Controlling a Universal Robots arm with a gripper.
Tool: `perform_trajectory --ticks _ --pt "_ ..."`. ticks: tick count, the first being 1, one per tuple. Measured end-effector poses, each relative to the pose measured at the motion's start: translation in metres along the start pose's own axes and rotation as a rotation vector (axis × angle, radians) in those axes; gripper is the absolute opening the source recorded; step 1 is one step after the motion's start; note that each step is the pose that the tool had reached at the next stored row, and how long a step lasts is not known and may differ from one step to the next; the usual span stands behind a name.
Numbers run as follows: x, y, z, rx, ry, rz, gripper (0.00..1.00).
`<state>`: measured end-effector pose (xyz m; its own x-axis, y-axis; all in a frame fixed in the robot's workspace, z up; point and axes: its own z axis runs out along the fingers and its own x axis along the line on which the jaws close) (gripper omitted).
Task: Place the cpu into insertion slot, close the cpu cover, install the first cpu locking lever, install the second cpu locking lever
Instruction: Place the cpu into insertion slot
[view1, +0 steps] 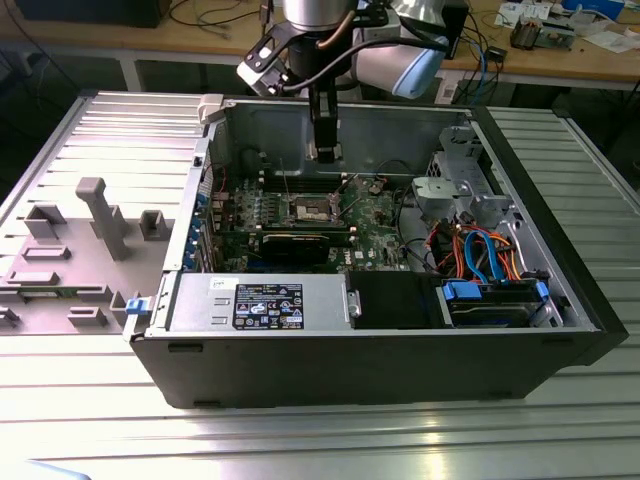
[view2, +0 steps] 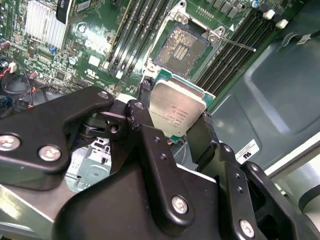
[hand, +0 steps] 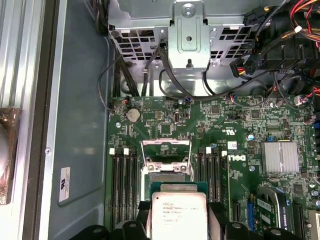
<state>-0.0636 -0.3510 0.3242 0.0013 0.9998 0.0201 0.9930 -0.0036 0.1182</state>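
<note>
My gripper (view2: 175, 107) is shut on the cpu (view2: 176, 111), a flat square chip with a dull silver top, its black fingers (view2: 144, 97) pinching two opposite edges. The chip hangs a little above the green motherboard, just short of the insertion slot (view2: 181, 47), whose pale contact field lies bare. In the first wrist view the cpu (hand: 179, 212) sits between the fingers, close to the slot (hand: 166, 178), and the cpu cover (hand: 166, 143) stands raised on the slot's far side. A thin locking lever (view2: 239, 46) sticks out beside the slot. From outside, the gripper (view1: 325, 150) hangs inside the open case above the slot (view1: 312, 208).
Black memory slots (hand: 122, 187) flank the socket on both sides. A finned heat sink (hand: 281, 156), a metal drive cage (hand: 186, 35) and bundled cables (view1: 478, 250) lie around it. The case walls (view1: 340, 130) enclose the board. A grey fixture plate (view1: 90, 240) lies at the exterior view's left.
</note>
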Motion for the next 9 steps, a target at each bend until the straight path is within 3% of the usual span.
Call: perform_trajectory --ticks 6,9 --pt "0.0007 -0.0048 0.0104 -0.0032 0.0 0.0 0.54" --pt "0.0009 -0.0077 0.013 -0.0105 0.0004 -0.003 0.54"
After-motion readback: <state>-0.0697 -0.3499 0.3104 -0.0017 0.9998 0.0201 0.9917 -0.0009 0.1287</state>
